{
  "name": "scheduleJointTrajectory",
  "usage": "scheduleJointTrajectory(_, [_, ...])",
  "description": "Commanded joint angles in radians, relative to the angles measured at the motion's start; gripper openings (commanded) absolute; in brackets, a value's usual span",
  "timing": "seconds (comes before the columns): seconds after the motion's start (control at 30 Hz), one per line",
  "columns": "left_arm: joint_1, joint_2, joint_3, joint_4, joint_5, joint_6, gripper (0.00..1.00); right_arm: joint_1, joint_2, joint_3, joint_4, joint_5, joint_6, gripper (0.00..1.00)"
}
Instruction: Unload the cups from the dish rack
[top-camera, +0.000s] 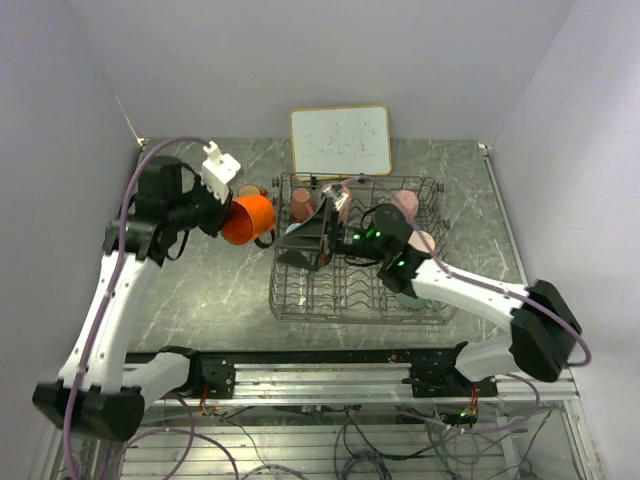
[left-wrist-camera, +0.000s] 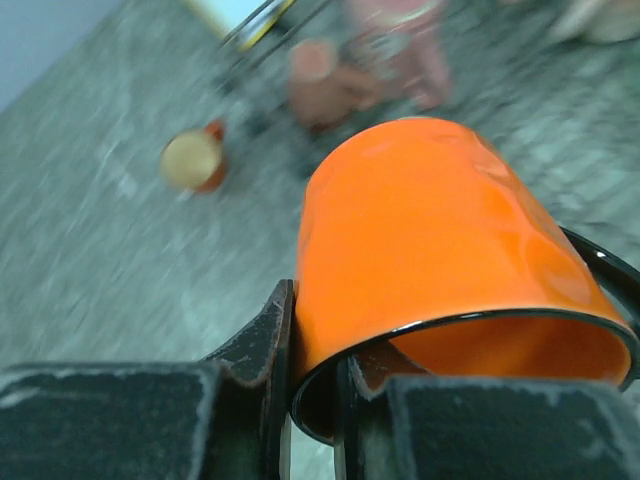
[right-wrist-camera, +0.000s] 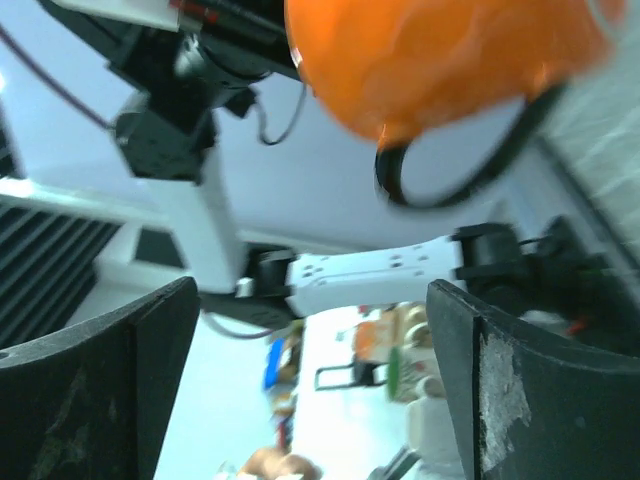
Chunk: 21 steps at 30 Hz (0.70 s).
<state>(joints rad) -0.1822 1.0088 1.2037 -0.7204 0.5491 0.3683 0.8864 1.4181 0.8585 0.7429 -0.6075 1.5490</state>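
My left gripper (top-camera: 224, 215) is shut on the rim of the large orange mug (top-camera: 250, 218), one finger (left-wrist-camera: 262, 345) outside the wall and one inside. It holds the mug on its side above the table, left of the dish rack (top-camera: 290, 298). The mug fills the left wrist view (left-wrist-camera: 440, 230) and shows at the top of the right wrist view (right-wrist-camera: 440, 50). My right gripper (top-camera: 313, 236) is open and empty over the rack's left part, facing the left arm. Pink mugs (top-camera: 303, 201) (top-camera: 404, 204) (top-camera: 424, 242) stand in the rack. A small orange mug (top-camera: 247, 190) stands on the table beside it.
A white framed board (top-camera: 340, 140) leans at the back behind the rack. Grey walls close in on the left, back and right. The small orange mug (left-wrist-camera: 195, 158) and a pink mug (left-wrist-camera: 320, 80) show blurred in the left wrist view.
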Motion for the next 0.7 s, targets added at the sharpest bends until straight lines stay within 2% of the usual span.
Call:
scheduleJointTrajectory(0.0, [0.003,0.186,0.180,-0.139,-0.475,0.006,0.07,-0.111,-0.130,0.080,-0.545,0.099,-0.348,0.99])
scheduleJointTrajectory(0.17, [0.011,0.440,0.387,-0.250,-0.655,-0.003,0.07,-0.216,-0.225,0.177,-0.990,0.263,-0.608,1.00])
scheduleJointTrajectory(0.33, [0.078,0.713,0.631,-0.351,-0.680,-0.025,0.07,-0.257,-0.288,0.260,-1.394,0.587,-0.806,1.00])
scheduleJointTrajectory(0.5, [0.154,0.986,0.895,-0.466,-0.672,-0.008,0.07,-0.262,-0.362,0.253,-1.604,0.845,-0.842,1.00])
scheduleJointTrajectory(0.67, [0.160,1.160,1.054,-0.532,-0.662,0.001,0.07,-0.264,-0.439,0.176,-1.692,0.948,-0.821,1.00])
